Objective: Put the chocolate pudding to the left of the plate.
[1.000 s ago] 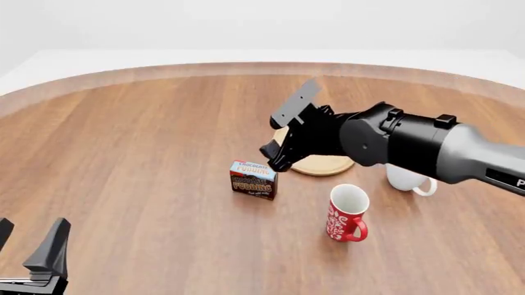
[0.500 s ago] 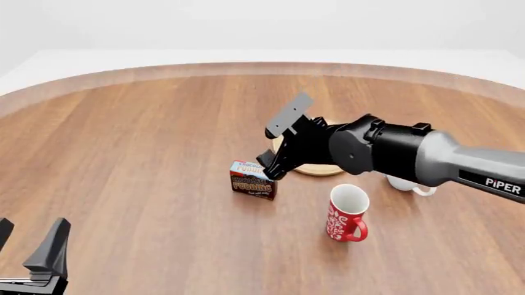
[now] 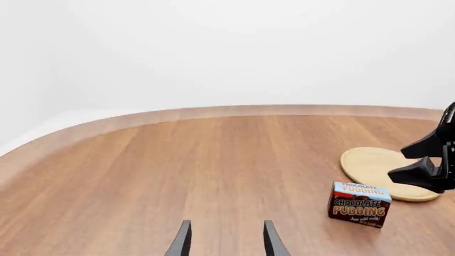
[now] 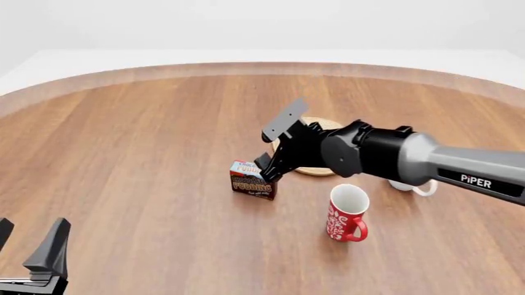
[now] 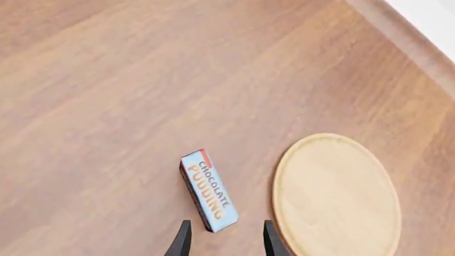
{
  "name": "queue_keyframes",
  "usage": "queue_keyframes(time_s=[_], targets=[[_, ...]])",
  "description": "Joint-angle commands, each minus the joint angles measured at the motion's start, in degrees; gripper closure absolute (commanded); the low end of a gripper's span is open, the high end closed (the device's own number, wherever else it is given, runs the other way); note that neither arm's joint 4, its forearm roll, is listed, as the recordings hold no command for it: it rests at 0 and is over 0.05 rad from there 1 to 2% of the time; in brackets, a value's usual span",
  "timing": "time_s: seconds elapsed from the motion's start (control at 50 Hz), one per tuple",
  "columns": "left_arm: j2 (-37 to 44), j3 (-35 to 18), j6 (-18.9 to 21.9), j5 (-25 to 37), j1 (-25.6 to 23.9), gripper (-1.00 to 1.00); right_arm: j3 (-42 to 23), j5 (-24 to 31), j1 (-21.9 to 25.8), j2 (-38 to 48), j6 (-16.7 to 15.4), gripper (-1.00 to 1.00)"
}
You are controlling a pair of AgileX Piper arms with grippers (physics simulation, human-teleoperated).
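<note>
Your right gripper [image 4: 269, 167] hangs just above the chocolate pudding [image 4: 252, 180], fingers spread and empty, with the carton's near end showing between the tips in the right wrist view. The carton stands upright on the table [image 4: 139, 153], just left of and nearer you than the plate [image 5: 334, 194], apart from its rim. To take it cleanly, line the fingers across the carton's narrow faces, since it looks too long for them endwise, and centre it before you come down; a skewed close would likely tip so small a box. Keep clear of the plate's rim. Your left gripper [image 3: 225, 240] rests low at the near edge, fingers parted, holding nothing. Count: one pudding carton, one wooden plate, one red patterned mug [image 4: 345, 212], one white mug [image 4: 414, 186] mostly hidden behind the right arm.
</note>
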Motion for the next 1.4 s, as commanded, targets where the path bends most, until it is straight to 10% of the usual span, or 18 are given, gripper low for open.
queue_keyframes(time_s=[0.02,1.4], targets=[[0.0,0.0,0.0,0.0,0.0,-1.0,-0.49,-0.9,-0.32,1.67,0.08,-1.0],[0.0,0.0,0.0,0.0,0.0,-1.0,0.32,-8.61,-0.51,11.06,3.13,-1.0]])
